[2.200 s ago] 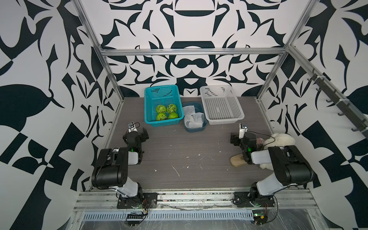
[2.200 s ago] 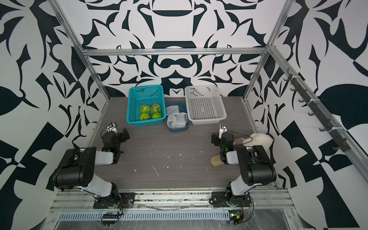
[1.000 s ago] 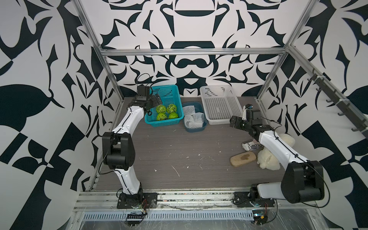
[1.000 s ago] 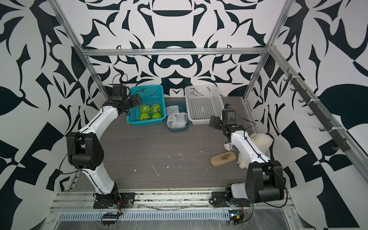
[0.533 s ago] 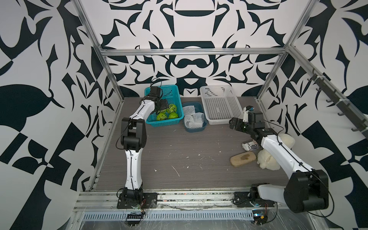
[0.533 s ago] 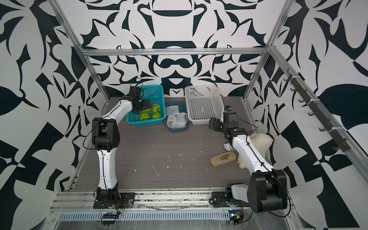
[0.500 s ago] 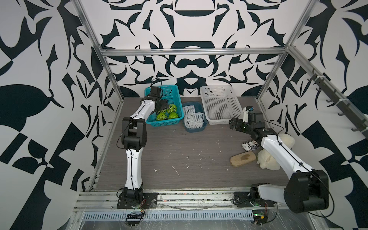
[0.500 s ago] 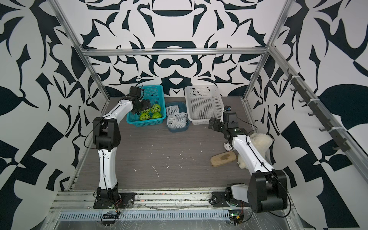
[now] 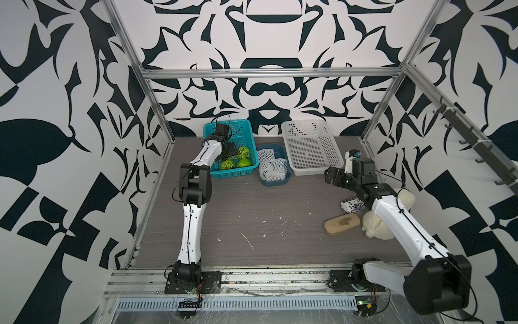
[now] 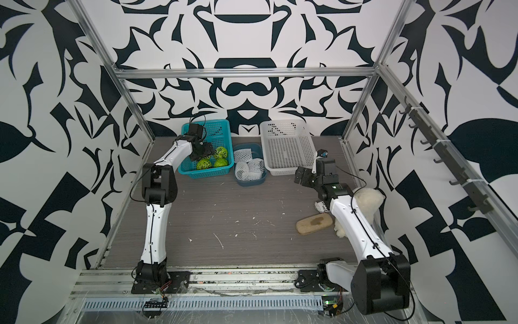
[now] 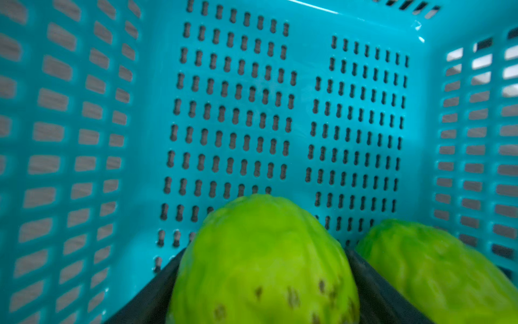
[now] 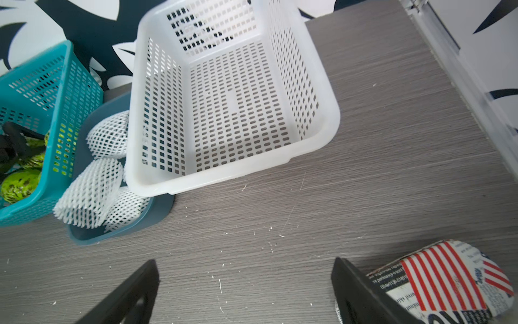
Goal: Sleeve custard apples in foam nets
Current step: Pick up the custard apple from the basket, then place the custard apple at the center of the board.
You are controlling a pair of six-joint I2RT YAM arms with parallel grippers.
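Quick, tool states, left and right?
Left tool: closed on a custard apple in the teal basket.
Right tool: open, empty.

The right hand is holding its black fingers wide apart over the grey tabletop, one finger beside a red-striped printed packet. Beyond, white foam nets are lying in a blue-grey tray sitting between a white basket and a teal basket that is holding custard apples.

Robot lab cell: aluminium frame, black-white patterned walls, arms bolted to rail
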